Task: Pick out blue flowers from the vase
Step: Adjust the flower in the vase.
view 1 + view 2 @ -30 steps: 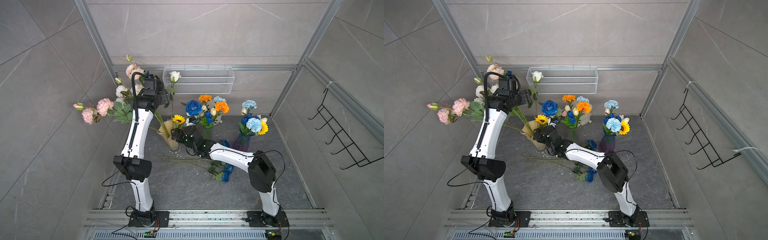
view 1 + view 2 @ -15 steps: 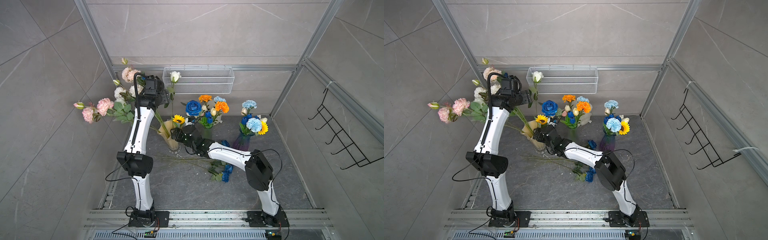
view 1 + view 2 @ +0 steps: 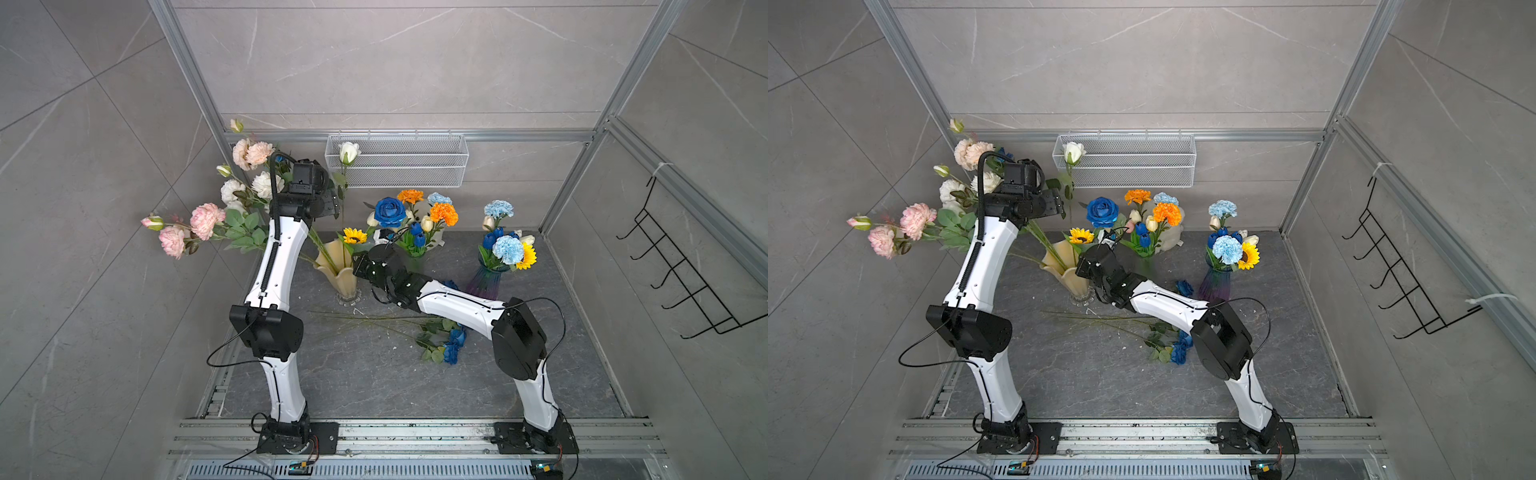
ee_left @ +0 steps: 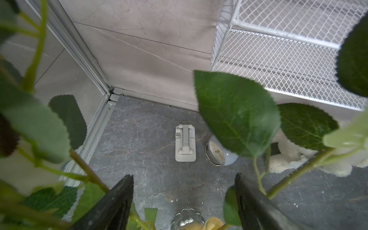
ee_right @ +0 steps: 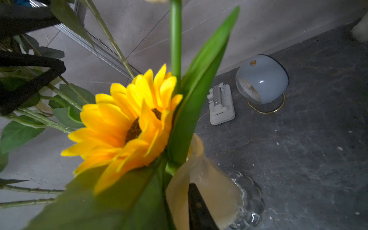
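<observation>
Nearest, deep blue flowers point(image 3: 453, 345) are laid on the floor point(image 3: 365, 378), well apart from both grippers. Beyond, a sunflower point(image 3: 354, 236), a white rose point(image 3: 348, 151) and pink blooms point(image 3: 206, 215) are held in a cream vase point(image 3: 341, 277). The right gripper point(image 3: 358, 262) is set at its rim. One finger point(image 5: 197, 207) is seen and the other is hidden by a leaf point(image 5: 129, 199), as the gripper closes. Higher, the left gripper point(image 4: 183, 201) is spread wide among leaves, and a blue bloom point(image 3: 1004, 154) is half hidden behind its wrist. Farthest, blue tulips point(image 3: 417, 233) are kept in a barely visible vase point(image 3: 415, 261), and pale blue carnations point(image 3: 507, 249) in a purple glass vase point(image 3: 484, 284).

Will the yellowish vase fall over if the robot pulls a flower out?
Probably tippy: the yellowish vase stands on a small glass foot, and long pink flowers lean far out sideways. It looks glassy, so a fall might crack it.
</observation>
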Controlling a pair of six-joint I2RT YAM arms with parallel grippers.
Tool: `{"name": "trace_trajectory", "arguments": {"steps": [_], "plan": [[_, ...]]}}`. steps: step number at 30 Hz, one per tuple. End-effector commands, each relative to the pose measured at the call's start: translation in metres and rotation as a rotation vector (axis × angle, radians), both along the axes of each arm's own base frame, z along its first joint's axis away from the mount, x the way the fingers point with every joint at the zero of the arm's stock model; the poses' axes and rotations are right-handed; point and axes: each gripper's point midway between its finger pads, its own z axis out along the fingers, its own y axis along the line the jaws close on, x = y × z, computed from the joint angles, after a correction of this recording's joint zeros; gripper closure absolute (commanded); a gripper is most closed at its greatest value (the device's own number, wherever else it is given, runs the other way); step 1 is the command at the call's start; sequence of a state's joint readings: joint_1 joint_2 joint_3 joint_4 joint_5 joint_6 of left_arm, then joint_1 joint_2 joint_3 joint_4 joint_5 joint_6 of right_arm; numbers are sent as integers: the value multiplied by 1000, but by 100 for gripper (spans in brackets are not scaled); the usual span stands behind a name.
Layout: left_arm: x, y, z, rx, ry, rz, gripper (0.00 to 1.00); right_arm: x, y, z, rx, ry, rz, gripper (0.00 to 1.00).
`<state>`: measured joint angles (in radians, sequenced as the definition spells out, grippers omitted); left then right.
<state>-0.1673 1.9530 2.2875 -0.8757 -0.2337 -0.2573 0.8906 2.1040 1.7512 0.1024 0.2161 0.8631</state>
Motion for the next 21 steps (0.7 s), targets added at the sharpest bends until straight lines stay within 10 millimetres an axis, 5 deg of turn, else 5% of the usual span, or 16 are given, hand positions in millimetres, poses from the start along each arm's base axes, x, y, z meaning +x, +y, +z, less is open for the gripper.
{"name": "trace_trajectory", "arguments": {"steps": [1,7,21], "plan": [[-19,7,46,2,-101,-5,19,-16,17,-31,-64,64,84,86],[-31,12,60,27,-111,-7,19,-22,20,-30,-67,82,94,99],[-27,20,46,19,-67,21,19,-43,21,-26,-84,79,92,100]]}}
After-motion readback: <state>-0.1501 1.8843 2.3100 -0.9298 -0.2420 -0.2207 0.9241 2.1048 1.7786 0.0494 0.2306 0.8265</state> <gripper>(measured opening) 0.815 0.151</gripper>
